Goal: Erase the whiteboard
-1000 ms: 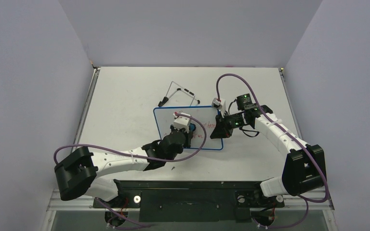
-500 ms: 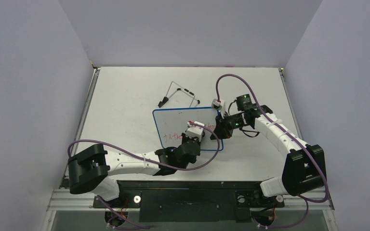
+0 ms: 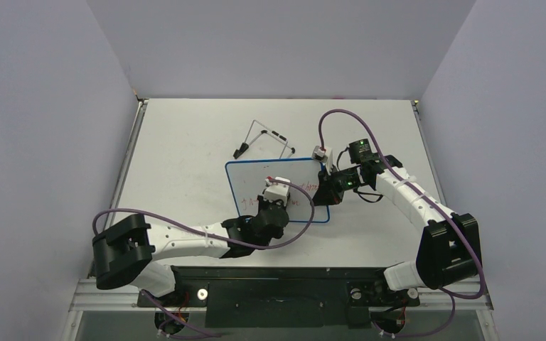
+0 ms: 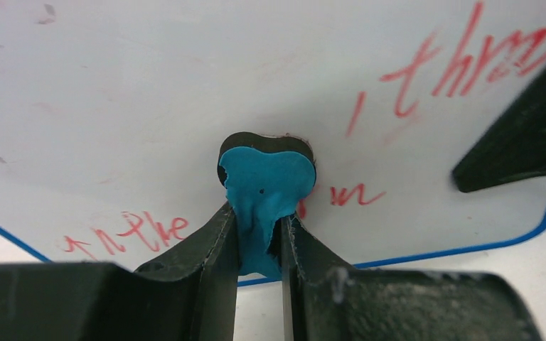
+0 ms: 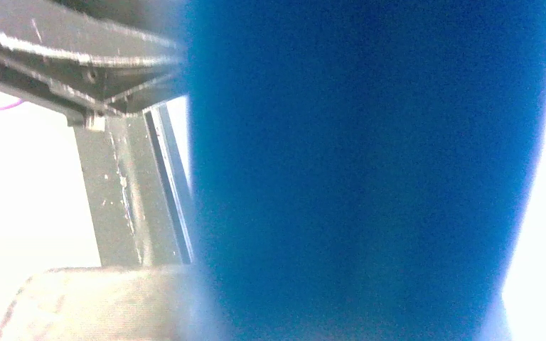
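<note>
Whiteboard (image 4: 149,106): white, thin blue rim, red handwriting (image 4: 469,64) to either side of black left end effector (image 4: 259,224). Eraser (image 4: 266,177) between its fingers (image 4: 210,263): bright blue over black. Desk (image 3: 185,142): white. Wire stand (image 3: 264,138): grey and black. Cables (image 3: 340,111): purple.

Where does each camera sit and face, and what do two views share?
Top external: above and behind the bases, facing down at the table; both arms show, right gripper at the whiteboard edge.
Left wrist: close over the whiteboard, looking along the left gripper, shut on the blue eraser.
Right wrist: against a blurred blue surface; grey gripper parts left.
Shared: top external and left wrist both show red writing.
</note>
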`<state>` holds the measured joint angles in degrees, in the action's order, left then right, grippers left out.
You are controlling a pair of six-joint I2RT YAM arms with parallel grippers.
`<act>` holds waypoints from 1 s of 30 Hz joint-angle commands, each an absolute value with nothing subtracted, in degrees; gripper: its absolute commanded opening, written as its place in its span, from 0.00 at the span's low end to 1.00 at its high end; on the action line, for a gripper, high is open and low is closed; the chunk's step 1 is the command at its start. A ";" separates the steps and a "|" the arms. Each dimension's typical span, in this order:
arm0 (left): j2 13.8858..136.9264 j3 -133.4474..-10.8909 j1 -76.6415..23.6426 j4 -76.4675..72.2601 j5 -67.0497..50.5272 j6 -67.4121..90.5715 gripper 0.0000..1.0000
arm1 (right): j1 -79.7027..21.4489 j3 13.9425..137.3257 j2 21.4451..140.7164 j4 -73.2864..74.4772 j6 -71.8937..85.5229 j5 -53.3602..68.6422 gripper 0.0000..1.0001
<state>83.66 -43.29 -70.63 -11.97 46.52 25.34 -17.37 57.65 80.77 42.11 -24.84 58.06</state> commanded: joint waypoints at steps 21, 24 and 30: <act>81.28 -50.96 -66.03 -12.45 41.27 20.87 0.00 | -18.22 57.34 79.81 45.40 -26.76 54.29 0.00; 80.24 -51.72 -65.92 -11.85 40.53 20.29 0.00 | -18.21 57.40 79.78 45.44 -26.72 54.35 0.00; 83.70 -52.20 -66.97 -9.81 36.28 22.72 0.00 | -18.16 57.36 79.74 45.44 -26.72 54.30 0.00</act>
<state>82.11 -49.67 -66.59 -11.00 39.79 20.73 -17.28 57.65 80.77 41.91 -24.80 58.04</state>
